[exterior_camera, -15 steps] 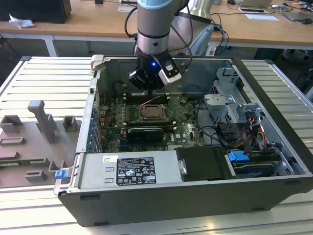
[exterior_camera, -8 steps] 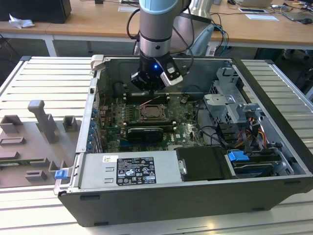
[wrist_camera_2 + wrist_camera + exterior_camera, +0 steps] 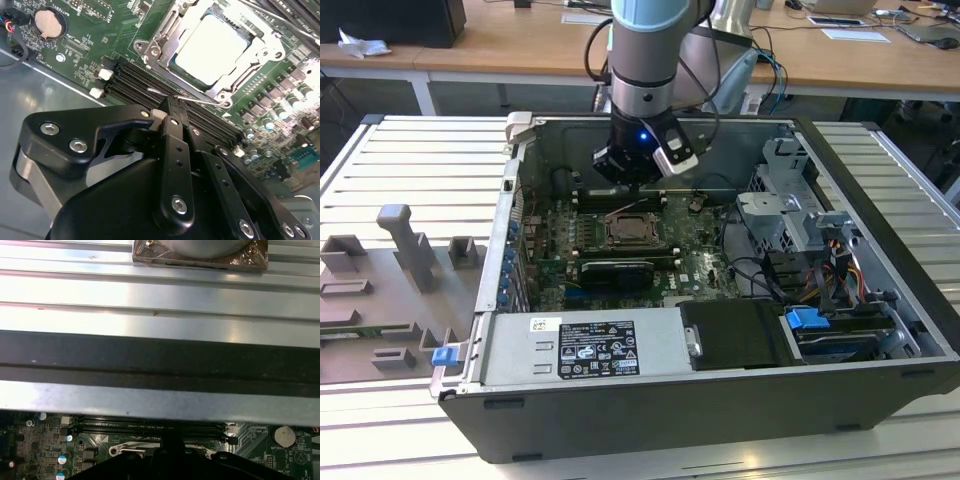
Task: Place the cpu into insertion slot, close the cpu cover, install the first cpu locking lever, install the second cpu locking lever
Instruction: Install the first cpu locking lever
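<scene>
Second wrist view: the cpu (image 3: 212, 47) is sitting in the insertion slot (image 3: 226, 97).
Cover: the cpu cover (image 3: 167, 30) is lying framed around it.
Jaws: the gripper (image 3: 169, 106) is pinching narrow beside the slot's rim, on a thin lever wire (image 3: 192, 100).

The computer case (image 3: 720, 380) fills the exterior view's centre on the tabletop (image 3: 380, 180). The insertion slot (image 3: 631, 229) sits mid-frame inside it, the gripper (image 3: 638, 182) just above. The cpu (image 3: 212, 49) lies in the slot.

Support surface: ribbed silver aluminium-profile table (image 3: 400, 160). Directly on it: open black desktop computer case (image 3: 650, 425) lying on its side, interior facing up. At the exterior view's left of the case, touching the table, a flat grey plastic fixture tray (image 3: 380, 320) with upright grey blocks.
</scene>
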You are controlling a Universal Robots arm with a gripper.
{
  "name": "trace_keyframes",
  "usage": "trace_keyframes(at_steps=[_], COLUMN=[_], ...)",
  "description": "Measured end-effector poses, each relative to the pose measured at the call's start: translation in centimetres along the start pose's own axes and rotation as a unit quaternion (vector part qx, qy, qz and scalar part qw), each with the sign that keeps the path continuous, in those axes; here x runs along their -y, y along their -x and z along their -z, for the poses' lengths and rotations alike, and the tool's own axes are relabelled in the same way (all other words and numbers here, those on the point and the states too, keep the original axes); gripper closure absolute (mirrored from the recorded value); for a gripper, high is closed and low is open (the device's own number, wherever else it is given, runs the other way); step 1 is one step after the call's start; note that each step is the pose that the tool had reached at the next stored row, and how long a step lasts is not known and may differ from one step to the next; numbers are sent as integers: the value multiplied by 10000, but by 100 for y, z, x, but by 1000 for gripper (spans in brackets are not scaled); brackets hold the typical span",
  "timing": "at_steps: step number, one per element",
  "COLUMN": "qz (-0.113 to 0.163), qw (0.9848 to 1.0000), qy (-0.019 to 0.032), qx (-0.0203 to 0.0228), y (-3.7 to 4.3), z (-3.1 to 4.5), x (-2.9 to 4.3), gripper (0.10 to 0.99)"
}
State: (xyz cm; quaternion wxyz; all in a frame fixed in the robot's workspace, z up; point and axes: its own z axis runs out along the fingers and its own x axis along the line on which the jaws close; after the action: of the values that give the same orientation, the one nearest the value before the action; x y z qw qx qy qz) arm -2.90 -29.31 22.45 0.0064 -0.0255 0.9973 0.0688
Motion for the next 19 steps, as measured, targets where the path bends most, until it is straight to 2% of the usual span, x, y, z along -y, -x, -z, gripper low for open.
trace_keyframes(at_steps=[5, 19], qz=[0, 0], qw=[10000, 10000], qy=[-1, -20], qx=[0, -1], y=[54, 94], z=[-54, -190], x=[4, 26], gripper=[980, 980])
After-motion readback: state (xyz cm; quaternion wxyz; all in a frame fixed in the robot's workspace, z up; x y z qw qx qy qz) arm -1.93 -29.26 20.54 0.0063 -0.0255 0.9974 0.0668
